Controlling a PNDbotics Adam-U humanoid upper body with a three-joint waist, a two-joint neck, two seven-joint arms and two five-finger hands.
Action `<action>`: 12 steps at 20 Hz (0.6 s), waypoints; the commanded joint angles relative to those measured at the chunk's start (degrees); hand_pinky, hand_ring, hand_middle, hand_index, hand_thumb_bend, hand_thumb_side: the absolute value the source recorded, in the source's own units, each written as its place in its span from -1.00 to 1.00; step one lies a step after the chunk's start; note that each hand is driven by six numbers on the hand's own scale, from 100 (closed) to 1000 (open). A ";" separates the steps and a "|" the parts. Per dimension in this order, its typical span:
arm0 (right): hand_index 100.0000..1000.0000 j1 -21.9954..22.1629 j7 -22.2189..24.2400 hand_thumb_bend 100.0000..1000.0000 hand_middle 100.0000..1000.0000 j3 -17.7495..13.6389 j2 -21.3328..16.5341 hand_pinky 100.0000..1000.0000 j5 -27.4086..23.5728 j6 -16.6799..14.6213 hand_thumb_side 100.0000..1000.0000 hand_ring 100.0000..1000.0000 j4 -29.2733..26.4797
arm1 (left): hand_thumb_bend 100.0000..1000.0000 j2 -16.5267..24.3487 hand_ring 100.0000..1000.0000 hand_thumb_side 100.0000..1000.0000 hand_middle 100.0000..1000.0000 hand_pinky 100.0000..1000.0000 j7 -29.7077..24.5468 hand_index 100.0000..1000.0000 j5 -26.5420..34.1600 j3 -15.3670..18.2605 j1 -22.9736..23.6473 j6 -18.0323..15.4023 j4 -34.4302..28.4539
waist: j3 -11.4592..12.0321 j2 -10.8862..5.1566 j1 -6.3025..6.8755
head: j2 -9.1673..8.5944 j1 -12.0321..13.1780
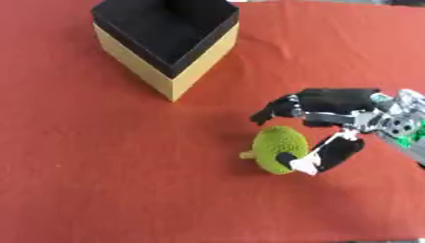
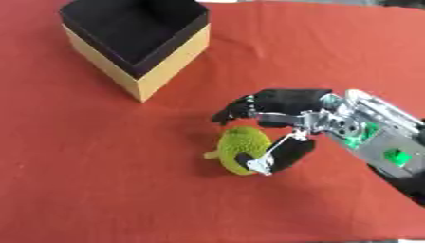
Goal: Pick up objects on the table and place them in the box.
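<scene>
A bumpy green fruit-shaped toy (image 1: pixel 278 147) with a short stem lies on the red cloth right of centre. My right hand (image 1: pixel 332 111) comes in from the right and sits over it. Its fingers (image 1: pixel 274 110) arch above the far side and its thumb (image 1: pixel 328 154) curls against the near right side, so the hand half encloses the toy. The toy still rests on the cloth. The open yellow box (image 1: pixel 195 61) with a black inside stands at the upper left, well away from the hand. My left hand shows in neither view.
A red cloth (image 1: pixel 99 180) covers the whole table. The box's black inside (image 1: pixel 162 26) holds nothing that I can see. Apart from the box and the toy, nothing else lies on the cloth.
</scene>
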 commanded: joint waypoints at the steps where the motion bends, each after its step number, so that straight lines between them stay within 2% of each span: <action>1: 0.94 -0.54 -1.76 -0.84 0.62 -2.29 -2.22 0.81 0.79 -1.23 -0.41 0.72 -1.35 | -0.69 1.10 0.22 0.00 0.19 0.46 -0.28 0.46 -0.03 0.28 -0.30 0.03 -0.84 | -0.17 -0.99 0.32 | 0.11 -0.01; 2: 0.95 -0.31 -1.96 -0.84 0.65 -2.72 -2.68 0.83 0.83 -1.63 -0.36 0.75 -1.38 | -0.69 1.12 0.22 0.00 0.19 0.46 -0.32 0.46 -0.04 0.27 -0.32 0.05 -0.84 | -0.20 -1.01 0.31 | 0.09 0.01; 3: 0.95 0.11 -1.87 -0.88 0.66 -3.12 -3.26 0.85 1.01 -1.77 -0.42 0.76 -1.39 | -0.69 1.15 0.23 0.01 0.19 0.46 -0.33 0.46 -0.05 0.28 -0.33 0.06 -0.84 | -0.22 -1.02 0.29 | 0.05 0.02; 4: 0.96 0.60 -1.58 -0.83 0.68 -3.48 -3.81 0.86 1.28 -1.74 -0.30 0.77 -1.40 | -0.69 1.19 0.23 0.00 0.19 0.46 -0.33 0.46 -0.05 0.29 -0.34 0.05 -0.84 | -0.20 -1.03 0.27 | 0.00 0.04; 7: 0.96 1.71 -0.18 -0.81 0.70 -4.13 -4.94 0.87 2.26 -1.17 -0.24 0.78 -1.41 | -0.69 1.21 0.23 0.00 0.20 0.46 -0.33 0.46 -0.06 0.28 -0.33 0.04 -0.84 | -0.10 -1.03 0.22 | -0.09 0.00; 12: 0.95 1.99 2.23 -0.82 0.70 -3.61 -4.67 0.87 2.94 0.22 -0.21 0.78 -0.87 | -0.70 1.12 0.23 0.00 0.20 0.46 -0.48 0.46 0.02 0.17 -0.47 0.06 -0.84 | 0.19 -0.95 0.17 | -0.16 -0.33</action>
